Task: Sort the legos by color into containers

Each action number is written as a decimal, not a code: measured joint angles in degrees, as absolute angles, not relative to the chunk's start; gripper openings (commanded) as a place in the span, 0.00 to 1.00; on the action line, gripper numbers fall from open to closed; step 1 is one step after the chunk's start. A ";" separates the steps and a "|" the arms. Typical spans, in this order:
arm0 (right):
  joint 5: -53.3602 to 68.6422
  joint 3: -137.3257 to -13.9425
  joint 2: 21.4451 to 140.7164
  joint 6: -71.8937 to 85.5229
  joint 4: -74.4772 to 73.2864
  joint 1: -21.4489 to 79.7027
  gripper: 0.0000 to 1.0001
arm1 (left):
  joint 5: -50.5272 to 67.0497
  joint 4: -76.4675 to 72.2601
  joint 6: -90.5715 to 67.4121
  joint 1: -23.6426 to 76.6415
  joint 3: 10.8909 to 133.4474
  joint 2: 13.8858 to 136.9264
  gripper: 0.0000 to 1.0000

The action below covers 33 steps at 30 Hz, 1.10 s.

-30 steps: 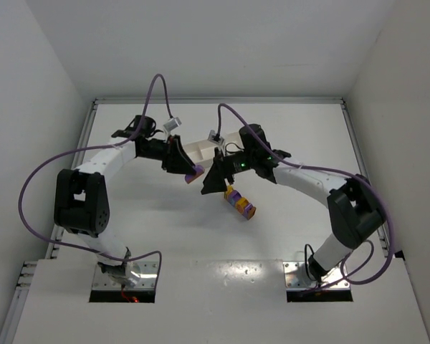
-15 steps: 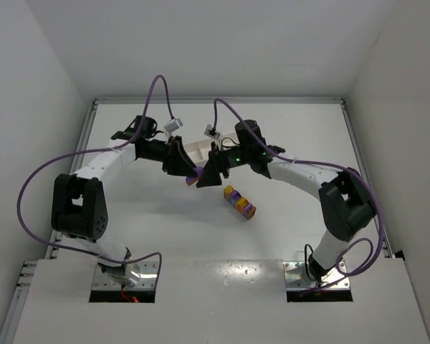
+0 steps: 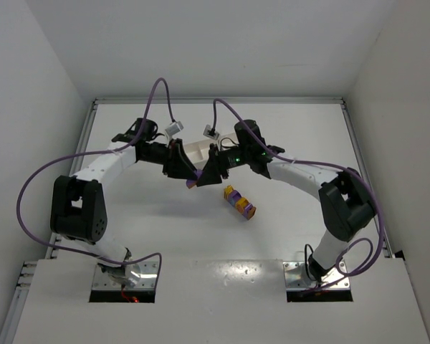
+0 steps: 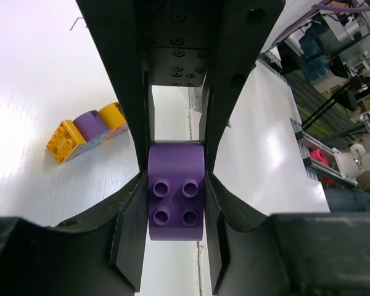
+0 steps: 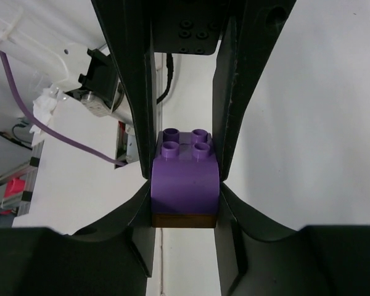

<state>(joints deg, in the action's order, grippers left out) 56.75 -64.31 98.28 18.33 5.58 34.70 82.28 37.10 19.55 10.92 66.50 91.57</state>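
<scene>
Moved: right tool [image 3: 203, 177] now meets left tool [image 3: 191, 176] above the worktop [image 3: 165, 229], before the tray [image 3: 198, 149]. Both tools clamp 1 purple brick [image 4: 176, 191], gripped from opposite ends, likely a handover or pulling apart. Stack of bricks [image 3: 239, 201] lies near, unsorted.
</scene>
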 measured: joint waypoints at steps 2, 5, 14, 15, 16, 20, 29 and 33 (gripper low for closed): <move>57.28 -64.31 98.28 18.26 5.91 34.70 0.14 | 82.52 37.01 19.53 10.94 66.48 91.48 0.05; 57.54 -64.05 98.21 18.24 6.50 34.79 0.06 | 82.61 36.99 19.62 10.94 66.48 91.48 0.05; 55.05 -61.30 93.93 12.10 5.72 35.90 0.00 | 85.06 38.92 20.45 10.44 67.37 91.48 0.05; 54.48 -61.04 93.17 10.66 5.65 36.12 0.00 | 85.67 39.64 20.40 10.24 68.01 91.50 0.05; 54.06 -60.80 92.60 9.61 5.63 36.25 0.00 | 86.04 40.21 20.47 10.07 68.49 91.55 0.05; 54.61 -58.52 90.06 6.02 2.37 36.64 0.00 | 85.60 41.82 21.28 7.94 71.75 92.42 0.03; 54.22 -54.68 88.40 2.33 -4.01 37.28 0.00 | 72.69 37.15 19.42 5.39 76.07 93.27 0.01; 52.14 -54.61 87.92 2.28 -4.16 36.36 0.00 | 54.19 25.12 10.92 8.10 70.32 90.63 0.00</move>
<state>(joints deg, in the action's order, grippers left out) 52.14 -54.61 87.92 2.28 -4.16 36.36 54.19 25.12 10.92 8.10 70.32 90.63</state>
